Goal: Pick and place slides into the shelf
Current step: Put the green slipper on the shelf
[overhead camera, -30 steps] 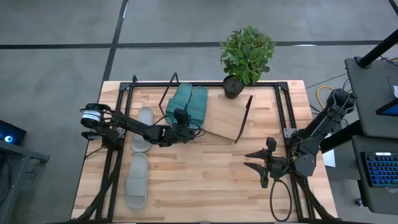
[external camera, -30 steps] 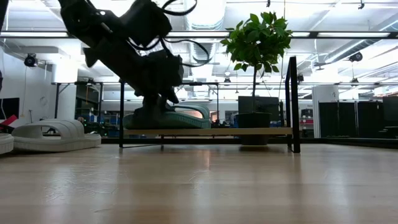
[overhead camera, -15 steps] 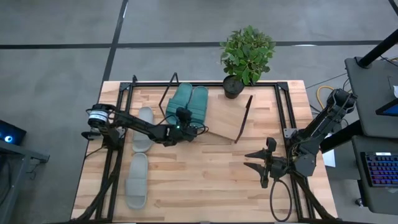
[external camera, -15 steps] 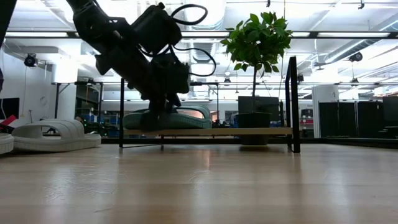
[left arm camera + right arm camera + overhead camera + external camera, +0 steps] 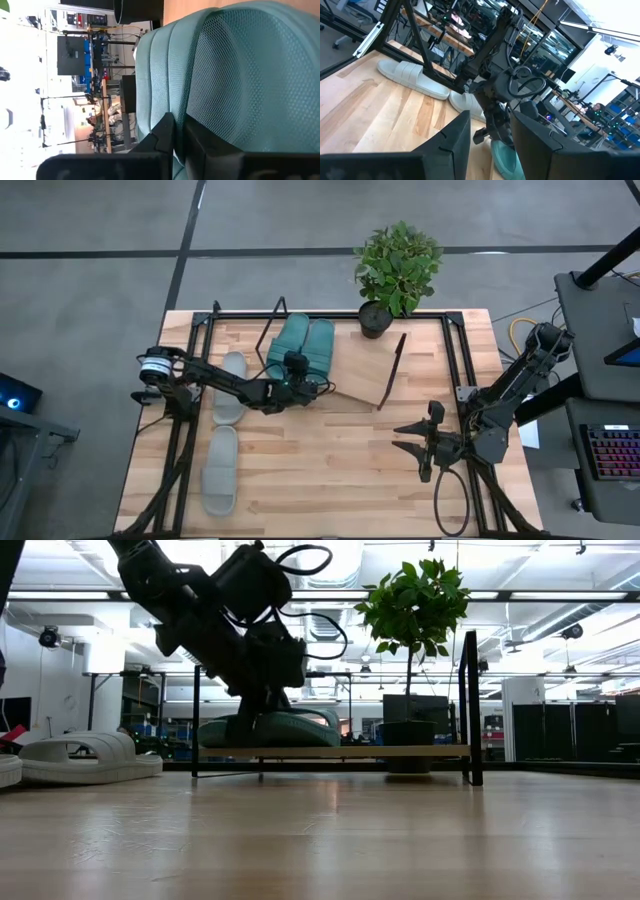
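Reaching across to the shelf (image 5: 365, 375), the left gripper (image 5: 296, 378) sits at the near end of the two teal slides (image 5: 306, 345), its jaws pressed together; it pinches the edge of one slide's strap. Both teal slides lie side by side on the shelf's left part. Two grey slides (image 5: 229, 385) rest on the table (image 5: 340, 470) to the left. The right gripper (image 5: 418, 442) waits near the table's right edge, jaws apart
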